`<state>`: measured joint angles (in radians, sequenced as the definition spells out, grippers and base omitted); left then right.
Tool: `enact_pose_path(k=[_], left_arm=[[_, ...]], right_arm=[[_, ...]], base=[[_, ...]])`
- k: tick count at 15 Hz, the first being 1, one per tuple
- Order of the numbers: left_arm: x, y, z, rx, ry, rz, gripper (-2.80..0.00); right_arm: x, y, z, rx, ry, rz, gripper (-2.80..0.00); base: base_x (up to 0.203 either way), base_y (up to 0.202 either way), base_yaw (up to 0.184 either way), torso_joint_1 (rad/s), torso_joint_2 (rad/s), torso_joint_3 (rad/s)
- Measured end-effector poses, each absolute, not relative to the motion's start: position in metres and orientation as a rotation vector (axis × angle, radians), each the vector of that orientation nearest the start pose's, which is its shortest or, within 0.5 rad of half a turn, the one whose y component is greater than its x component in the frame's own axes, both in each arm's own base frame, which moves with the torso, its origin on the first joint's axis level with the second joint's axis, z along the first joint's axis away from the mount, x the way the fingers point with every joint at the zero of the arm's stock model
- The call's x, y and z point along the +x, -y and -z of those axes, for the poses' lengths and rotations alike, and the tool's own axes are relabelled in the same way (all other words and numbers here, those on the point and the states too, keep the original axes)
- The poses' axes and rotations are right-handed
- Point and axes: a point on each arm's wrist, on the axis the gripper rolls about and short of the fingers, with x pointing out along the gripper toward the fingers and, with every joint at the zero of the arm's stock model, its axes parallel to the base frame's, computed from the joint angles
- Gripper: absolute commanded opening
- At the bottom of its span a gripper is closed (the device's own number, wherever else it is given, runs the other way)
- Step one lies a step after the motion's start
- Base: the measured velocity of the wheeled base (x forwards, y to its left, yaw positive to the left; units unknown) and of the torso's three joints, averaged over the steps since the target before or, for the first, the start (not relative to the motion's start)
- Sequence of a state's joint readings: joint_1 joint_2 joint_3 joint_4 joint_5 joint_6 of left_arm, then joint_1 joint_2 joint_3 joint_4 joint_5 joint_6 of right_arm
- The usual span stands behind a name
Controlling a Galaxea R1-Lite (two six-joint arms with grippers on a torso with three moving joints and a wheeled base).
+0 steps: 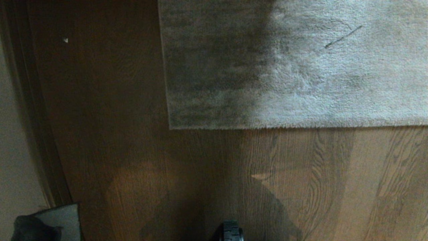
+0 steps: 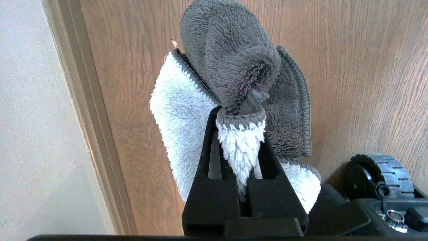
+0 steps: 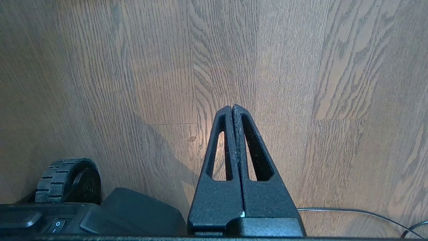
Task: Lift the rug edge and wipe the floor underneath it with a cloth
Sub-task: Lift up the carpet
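Left gripper (image 2: 240,115) sits nearest, fingers clamped on the cloth (image 2: 234,67), which bunches past the tips and hangs above the floor (image 2: 351,67) beside the baseboard (image 2: 83,117). Right gripper (image 3: 233,108) is pinched closed on nothing, pointing at bare planks. Rug edge (image 1: 301,126) lies flat ahead, not lifted. Looks like pre-lift staging: next, right arm must open, reach forward and catch the hem before any wiping.

Brown wood-grain floor (image 1: 301,184) carrying a plush grey rug (image 1: 301,67) from twelve to three o'clock, its straight rug edge (image 1: 301,127) lying flat on the planks, a pale speck (image 1: 65,40) at ten o'clock
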<state>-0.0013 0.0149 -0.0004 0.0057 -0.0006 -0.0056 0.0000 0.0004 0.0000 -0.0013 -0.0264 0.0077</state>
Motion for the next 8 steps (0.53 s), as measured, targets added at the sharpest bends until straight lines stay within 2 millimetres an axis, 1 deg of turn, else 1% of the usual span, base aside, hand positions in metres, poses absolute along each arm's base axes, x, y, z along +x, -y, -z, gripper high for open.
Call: enact_pose_path(k=[8], left_arm=[[-0.0228,0.0,-0.0751,-0.006,-0.005,0.004,-2.8]], right_arm=[[-0.0228,0.0006,-0.0756,0.007,0.001,0.026,-2.8]], base=[[0.0,0.0,0.0,0.0,0.0,0.0]])
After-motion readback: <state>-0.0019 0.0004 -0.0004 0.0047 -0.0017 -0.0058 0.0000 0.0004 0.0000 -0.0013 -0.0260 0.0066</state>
